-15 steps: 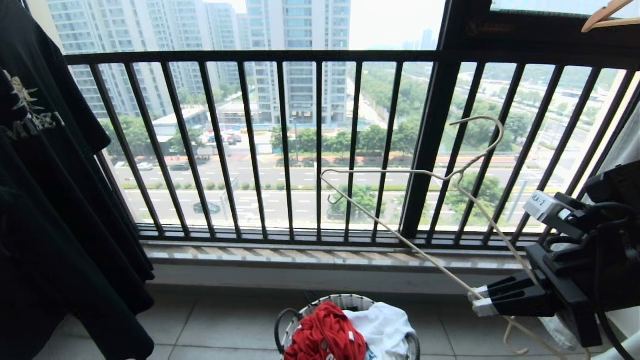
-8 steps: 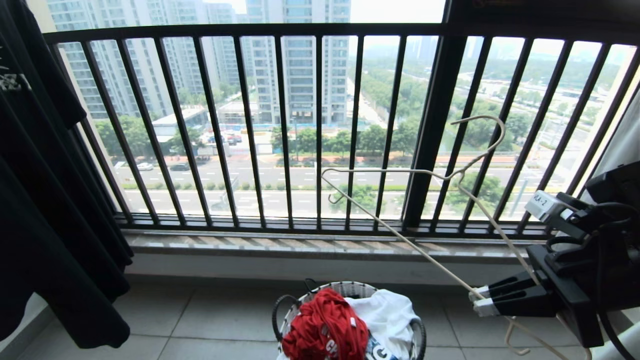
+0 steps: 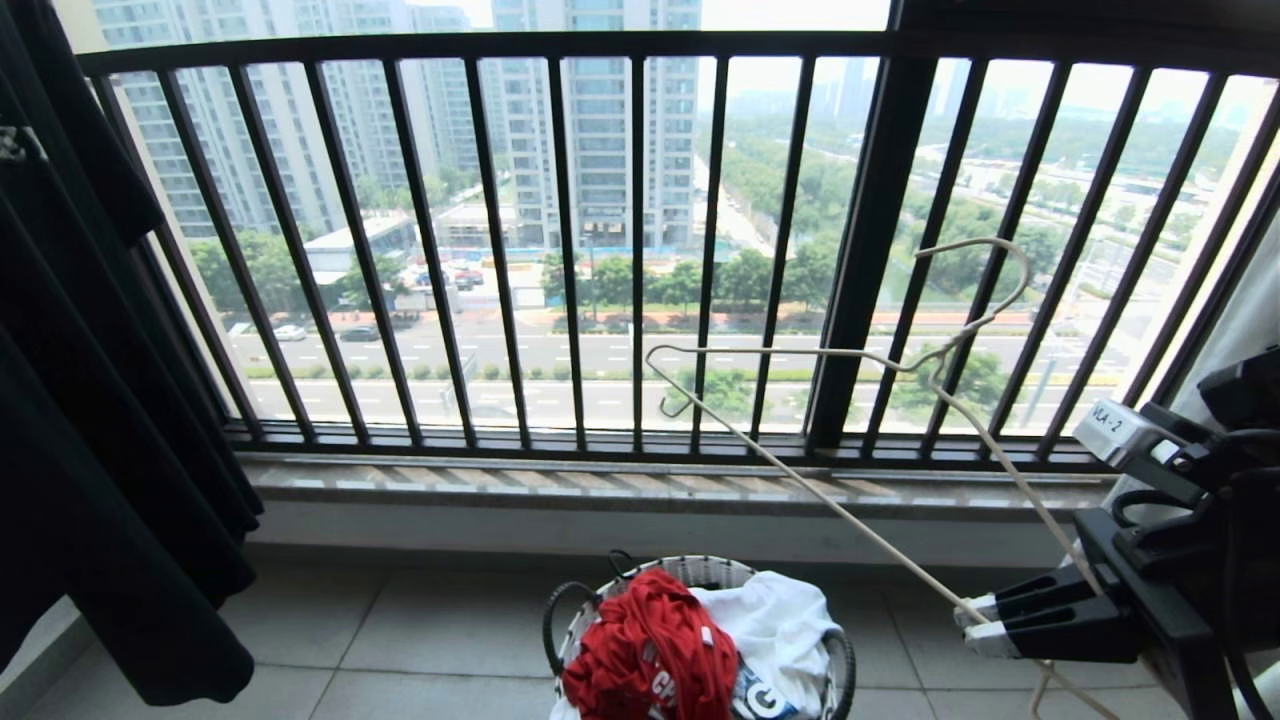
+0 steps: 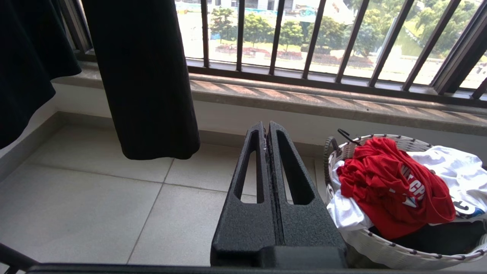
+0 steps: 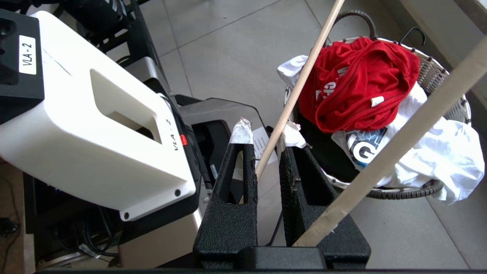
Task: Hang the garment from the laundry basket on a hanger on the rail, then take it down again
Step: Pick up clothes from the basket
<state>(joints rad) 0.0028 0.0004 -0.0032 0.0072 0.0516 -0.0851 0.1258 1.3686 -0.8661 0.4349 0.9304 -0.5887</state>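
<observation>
The red garment (image 3: 650, 650) lies crumpled on top of the white woven laundry basket (image 3: 690, 572) on the floor tiles below the window. My right gripper (image 3: 975, 622), to the right of the basket and above it, is shut on the thin white wire hanger (image 3: 800, 490), whose hook (image 3: 995, 275) points up toward the window bars. In the right wrist view the hanger (image 5: 300, 83) runs between the taped fingertips of the gripper (image 5: 266, 133), over the garment (image 5: 357, 87). My left gripper (image 4: 266, 126) is shut and empty, left of the basket (image 4: 380, 247). The rail is out of view.
A black T-shirt (image 3: 90, 450) hangs at the left. The black barred window railing (image 3: 640, 250) and stone sill (image 3: 640, 485) close off the far side. A white garment (image 3: 775, 620) shares the basket. The robot's white body (image 5: 95, 114) is close beside the right gripper.
The whole head view has shifted: the camera moved, so railing and basket sit higher in the picture. The right gripper still holds the hanger, a little lower and to the right.
</observation>
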